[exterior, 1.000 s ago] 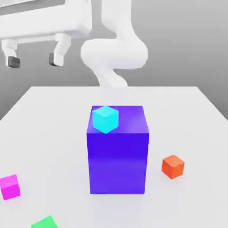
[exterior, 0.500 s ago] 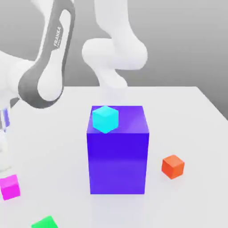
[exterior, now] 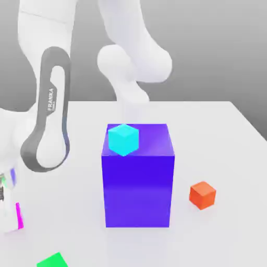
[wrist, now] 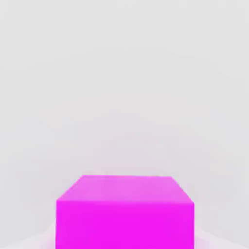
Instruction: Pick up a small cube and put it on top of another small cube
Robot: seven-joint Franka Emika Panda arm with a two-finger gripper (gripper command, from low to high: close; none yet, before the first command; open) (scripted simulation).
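Note:
The small cube point(wrist: 125, 214) is bright magenta and lies on the white table, very close under the hand in the hand view. In the exterior view only a thin magenta strip of the small cube point(exterior: 19, 215) shows, at the exterior view's lower left, with the rest behind the hand. My gripper point(exterior: 10, 215) is down at table level on it, shut on the cube. A cyan small cube point(exterior: 123, 139) rests on top of the big blue-violet block point(exterior: 138, 187) in the middle.
An orange small cube point(exterior: 202, 194) lies on the table point(exterior: 219, 135) to the exterior view's right of the big block. A green small cube point(exterior: 52, 260) sits at the front edge, lower left. The arm's link leans over the left side.
The arm has swung down from high at the upper left to the magenta cube. The hand now covers most of the cube, and the gripper has gone from open to shut.

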